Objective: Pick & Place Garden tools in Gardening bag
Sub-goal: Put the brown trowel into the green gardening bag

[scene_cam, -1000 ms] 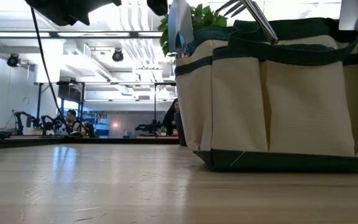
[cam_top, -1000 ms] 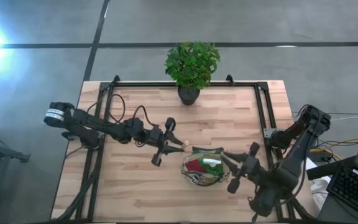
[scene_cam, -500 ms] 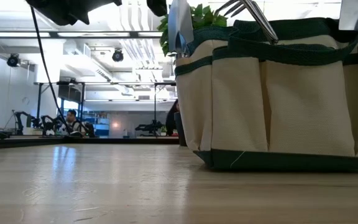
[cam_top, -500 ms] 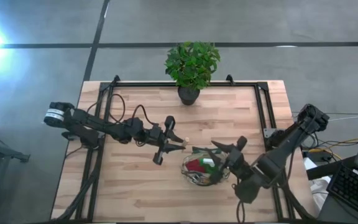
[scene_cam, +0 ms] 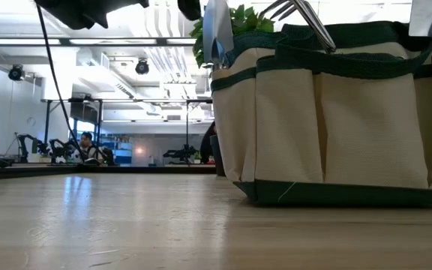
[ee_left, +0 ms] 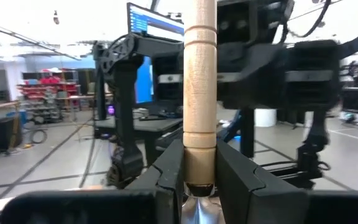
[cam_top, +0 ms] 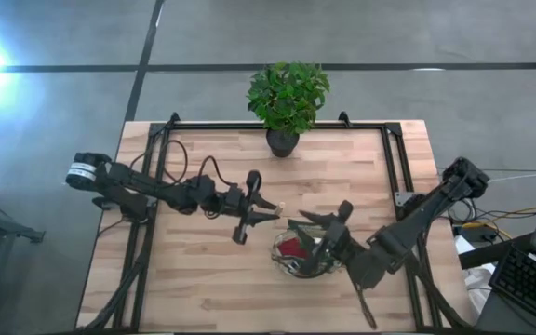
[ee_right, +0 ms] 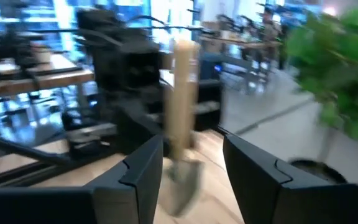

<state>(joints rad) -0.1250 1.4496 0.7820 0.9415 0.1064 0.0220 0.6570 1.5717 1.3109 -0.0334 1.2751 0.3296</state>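
My left gripper (cam_top: 266, 209) is shut on a trowel (ee_left: 199, 93) with a light wooden handle and a silver blade (scene_cam: 217, 30), just left of the gardening bag (cam_top: 298, 256). The bag's tan wall and dark rim (scene_cam: 336, 112) fill the right of the low view, and fork tines (scene_cam: 298, 11) stick up out of it. A red piece (cam_top: 291, 247) lies inside. My right gripper (cam_top: 313, 233) hovers open over the bag and points at the trowel (ee_right: 182, 124), which shows between its fingers, farther off. My left gripper pinches the lower end of the trowel's wooden handle (ee_left: 199, 177), just above the metal neck, between its two fingers. The fingers come nearly level from the table's left and lie across the handle. The trowel stands upright, handle up and blade down, lifted clear of the table.
A leafy plant in a dark pot (cam_top: 287, 98) stands at the table's far edge. Dark frame rails (cam_top: 394, 167) run along the table's sides. Bare wood lies left of the bag (scene_cam: 111, 217). A person (scene_cam: 87, 142) sits far off in the room.
My right gripper has swung from the bag's right side toward the table's left, out over the bag and toward the trowel, and has turned about its wrist. The left gripper and the trowel have stayed in place.
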